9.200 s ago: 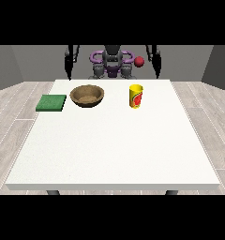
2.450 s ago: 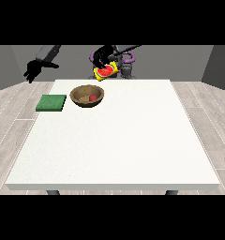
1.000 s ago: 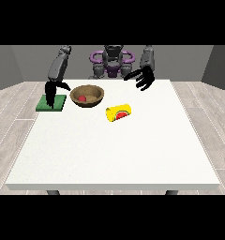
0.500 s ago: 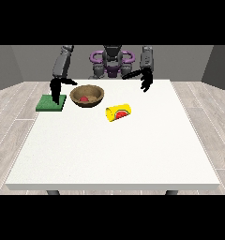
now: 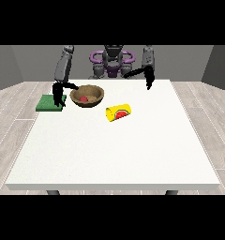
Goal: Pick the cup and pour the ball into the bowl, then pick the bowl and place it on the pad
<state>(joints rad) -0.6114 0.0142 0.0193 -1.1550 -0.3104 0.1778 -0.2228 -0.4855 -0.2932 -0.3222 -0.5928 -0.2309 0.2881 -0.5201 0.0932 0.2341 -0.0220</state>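
1. Ball (image 5: 84,99) lies inside the bowl (image 5: 87,95), upper left of centre on the table (image 5: 114,150); pouring judged complete.
2. Cup (image 5: 118,112) lies on its side just right of and below the bowl, apart from both hands.
3. Pad (image 5: 50,102) sits at the far left, near the bowl but not touching it.
4. Hand at the view's left (image 5: 59,93) hangs between pad and bowl, a finger reaching to the bowl's rim; whether it grips cannot be told.
5. Hand at the view's right (image 5: 148,79) hangs over the upper right, holding nothing, fingers pointing down.
6. Advice: take the near rim, lift the bowl level so the ball stays in, and set it squarely on the pad.
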